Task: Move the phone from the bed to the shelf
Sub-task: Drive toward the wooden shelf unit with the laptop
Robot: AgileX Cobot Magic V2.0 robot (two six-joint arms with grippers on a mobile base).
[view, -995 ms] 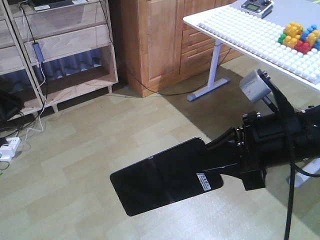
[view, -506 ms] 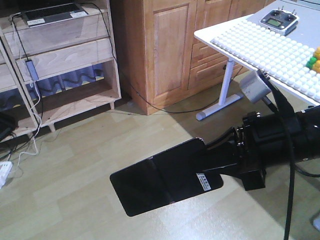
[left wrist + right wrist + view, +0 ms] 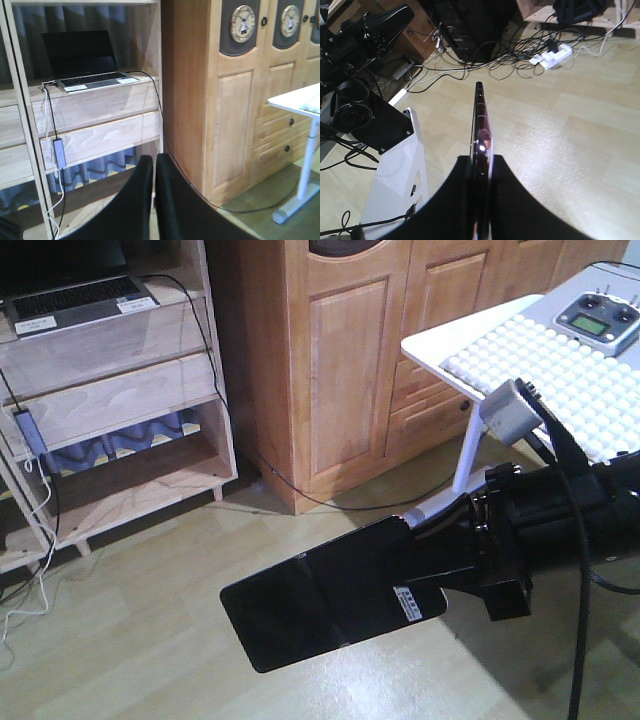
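Observation:
The phone (image 3: 320, 605), a flat glossy black slab with a seam and a small white sticker, hangs tilted over the wood floor, held by my right gripper (image 3: 425, 575) at its right end. Seen edge-on in the right wrist view, the phone (image 3: 481, 120) shows a pinkish metallic rim clamped between the two black fingers (image 3: 515, 200). The pale wooden shelf (image 3: 110, 390) stands at the far left, well beyond the phone. My left gripper (image 3: 153, 162) is shut with nothing in it, facing the shelf (image 3: 100, 135). The bed is out of view.
A silver laptop (image 3: 75, 302) sits on the shelf's upper board, with cables hanging down its front. An orange-brown wardrobe (image 3: 350, 360) stands right of the shelf. A white table (image 3: 545, 350) with a studded baseplate and a remote controller is at the right. Cables and a power strip (image 3: 552, 56) lie on the floor.
The whole view has swung: shelf, wardrobe and table have shifted downward and nearer in the front view. The phone stays fixed in my right gripper.

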